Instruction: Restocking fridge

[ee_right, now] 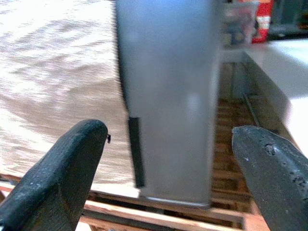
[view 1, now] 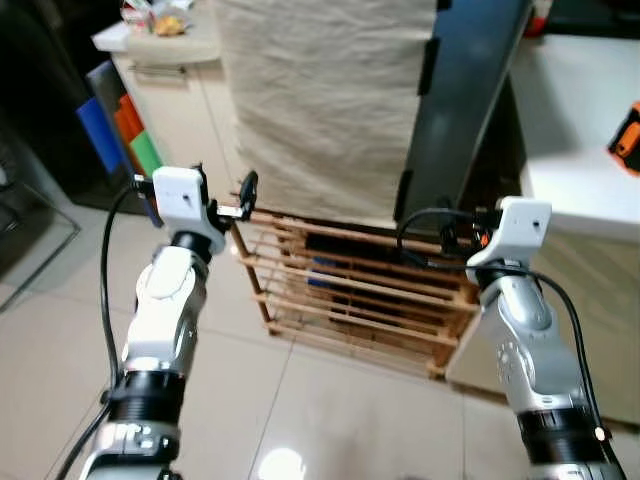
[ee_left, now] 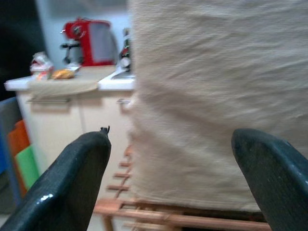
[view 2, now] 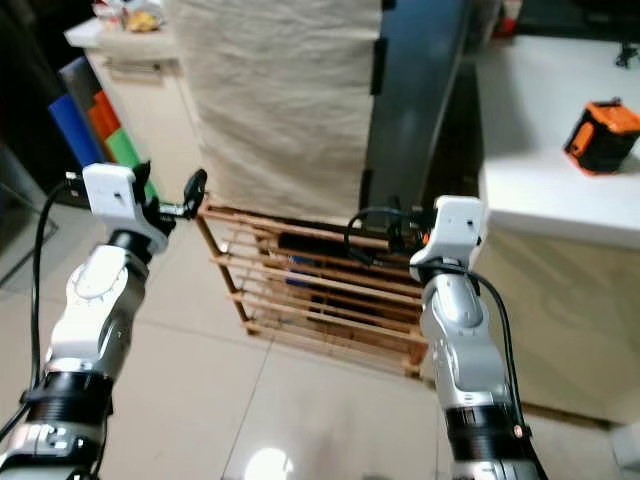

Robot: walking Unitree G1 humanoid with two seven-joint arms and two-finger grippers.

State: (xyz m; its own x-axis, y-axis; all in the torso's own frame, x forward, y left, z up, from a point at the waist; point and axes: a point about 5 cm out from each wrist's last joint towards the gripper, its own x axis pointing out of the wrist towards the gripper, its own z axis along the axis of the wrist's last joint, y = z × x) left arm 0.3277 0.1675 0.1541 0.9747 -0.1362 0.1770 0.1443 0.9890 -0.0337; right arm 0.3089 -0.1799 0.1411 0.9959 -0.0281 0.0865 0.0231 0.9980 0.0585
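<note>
Nearest the head camera are the two silver forearms, raised over the tiled floor (view 1: 60, 330). The left end effector (view 1: 225, 200) reaches toward the corner of a wooden slatted rack (view 1: 350, 300); the right end effector (view 1: 450, 235) hovers above the rack near the grey fridge door (view 1: 465, 90), beside a white bench (view 1: 580, 130) carrying an orange object (view 2: 600, 135).

Along the left wrist, the fingers (ee_left: 72, 178) stand spread and empty, facing a cloth-draped unit (ee_left: 216, 96).

Along the right wrist, the fingers (ee_right: 62, 168) are likewise spread and empty, framing the door edge. Probably the approach step: square up to the door's edge before closing on it, and keep the arms clear of the rack.
</note>
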